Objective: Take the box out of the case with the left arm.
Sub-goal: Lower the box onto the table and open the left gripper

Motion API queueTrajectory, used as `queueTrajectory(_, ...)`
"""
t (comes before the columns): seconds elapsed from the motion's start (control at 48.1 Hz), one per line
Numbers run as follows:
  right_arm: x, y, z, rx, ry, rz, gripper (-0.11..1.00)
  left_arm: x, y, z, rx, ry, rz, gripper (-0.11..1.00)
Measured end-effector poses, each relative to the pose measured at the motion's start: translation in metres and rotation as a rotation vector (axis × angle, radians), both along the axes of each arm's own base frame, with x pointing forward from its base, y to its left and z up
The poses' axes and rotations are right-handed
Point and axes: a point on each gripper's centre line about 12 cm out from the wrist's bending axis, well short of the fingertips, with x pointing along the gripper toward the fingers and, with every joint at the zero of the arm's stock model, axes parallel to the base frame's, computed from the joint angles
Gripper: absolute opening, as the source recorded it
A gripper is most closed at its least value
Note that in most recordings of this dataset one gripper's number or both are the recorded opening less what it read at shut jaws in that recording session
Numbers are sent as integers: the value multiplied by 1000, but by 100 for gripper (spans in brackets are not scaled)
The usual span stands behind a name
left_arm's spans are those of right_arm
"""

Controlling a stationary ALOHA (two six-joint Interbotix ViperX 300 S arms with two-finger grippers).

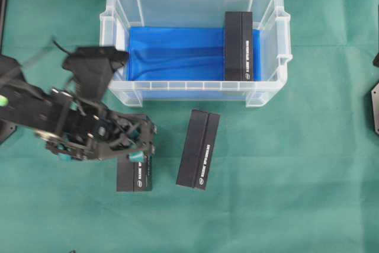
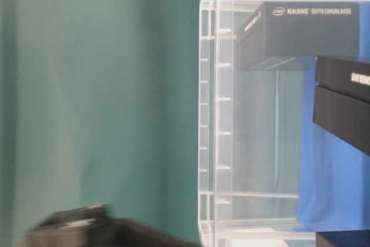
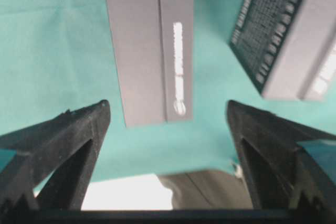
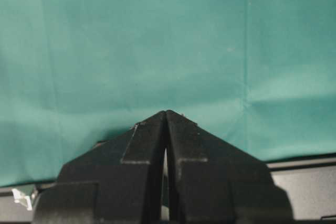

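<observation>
Box [image 1: 135, 173], black, lies on the green cloth [image 1: 284, 176] under the left gripper [image 1: 144, 144], its jaws spread wide and empty. A second box [image 1: 238, 45] remains inside the clear case [image 1: 195, 90]; another box [image 1: 198, 149] rests nearby outside.

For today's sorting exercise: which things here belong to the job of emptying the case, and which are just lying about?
Job: case; box in case; left gripper, jaws open.
Lying about: two boxes on cloth; green cloth; right gripper.
</observation>
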Motion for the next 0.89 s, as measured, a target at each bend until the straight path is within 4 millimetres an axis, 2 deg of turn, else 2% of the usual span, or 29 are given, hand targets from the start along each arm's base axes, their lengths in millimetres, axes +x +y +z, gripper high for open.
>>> queueTrajectory(0.083,0,0,0,0,0,0,0,-2,2,19,-6,-33,3,97)
queueTrajectory(0.208,0,0,0,0,-2,0,0,-2,4,35,-11,-57,8,97)
queueTrajectory(0.687,0,0,0,0,0,0,0,-8,6,38,2,-22,10,97)
queueTrajectory(0.791,0,0,0,0,-2,-1,0,-16,8,43,4,-10,10,97)
queueTrajectory(0.895,0,0,0,0,-2,-1,0,-35,10,45,13,24,3,97)
